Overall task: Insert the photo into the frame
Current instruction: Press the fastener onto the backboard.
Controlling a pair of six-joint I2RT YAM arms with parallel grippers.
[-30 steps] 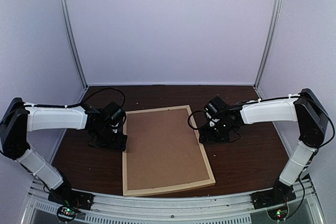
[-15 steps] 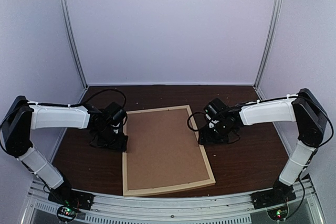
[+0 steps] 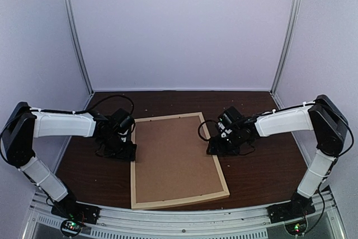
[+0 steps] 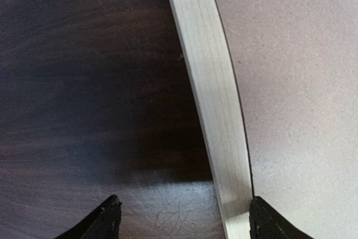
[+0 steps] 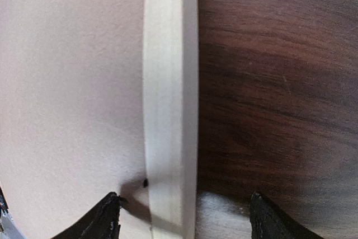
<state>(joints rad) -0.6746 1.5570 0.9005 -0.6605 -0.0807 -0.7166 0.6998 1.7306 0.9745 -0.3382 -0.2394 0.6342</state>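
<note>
Pale thin-wood rectangular frame [image 3: 179, 201] flat on dark wooden table [image 3: 263, 166], brown backing board [image 3: 176, 158] inside. left gripper [image 4: 184, 219] jaws apart, left rail between; right gripper [image 5: 184, 216] jaws apart, right rail between.

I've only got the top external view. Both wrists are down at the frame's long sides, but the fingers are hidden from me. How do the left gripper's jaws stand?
Observer: The left wrist view shows the left gripper open and straddling the frame rail. One fingertip is over the table and the other is at the edge of the backing board.
Operator: And the right one?
Observer: The right gripper is open too in its own camera. The opposite rail lies between its fingertips, one over the backing board and one over the table.
</note>
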